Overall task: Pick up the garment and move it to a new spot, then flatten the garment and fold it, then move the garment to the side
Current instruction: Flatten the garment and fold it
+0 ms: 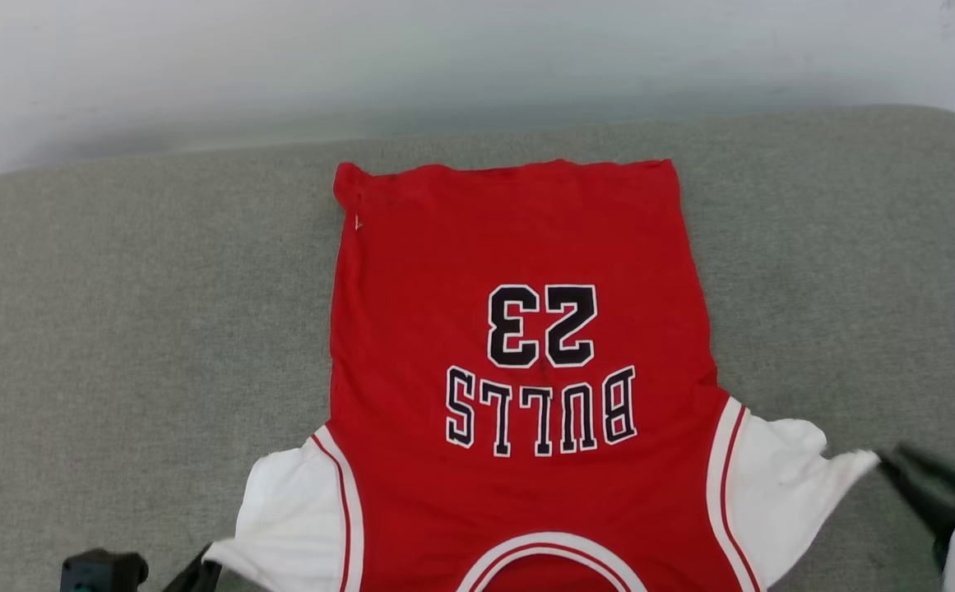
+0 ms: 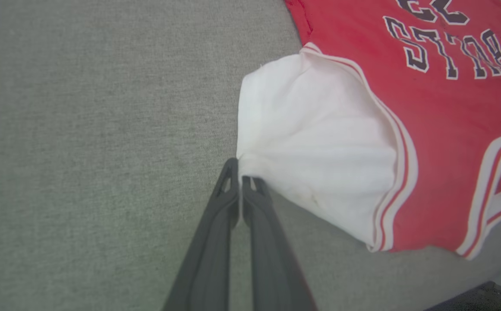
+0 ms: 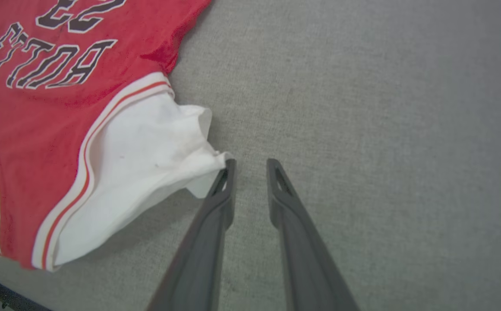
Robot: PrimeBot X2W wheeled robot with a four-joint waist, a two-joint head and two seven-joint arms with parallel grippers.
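Observation:
The garment (image 1: 518, 247), a red jersey with white short sleeves and black "BULLS 23" lettering, lies spread flat and face up on the grey padded surface (image 1: 115, 329), neckline toward me. My left gripper (image 2: 241, 172) is shut on the corner of the white left sleeve (image 2: 310, 129); in the head view it sits at the bottom left (image 1: 201, 566). My right gripper (image 3: 252, 163) stands open beside the right sleeve (image 3: 146, 160), whose tip touches the outer side of one finger. In the head view it is at the right edge (image 1: 895, 455), just off that sleeve's tip.
The grey padded surface extends well past the jersey on both sides, but only a narrow strip shows behind it. Its rounded far edge (image 1: 477, 136) meets a pale wall or floor. The near edge shows in the wrist views (image 2: 483, 289).

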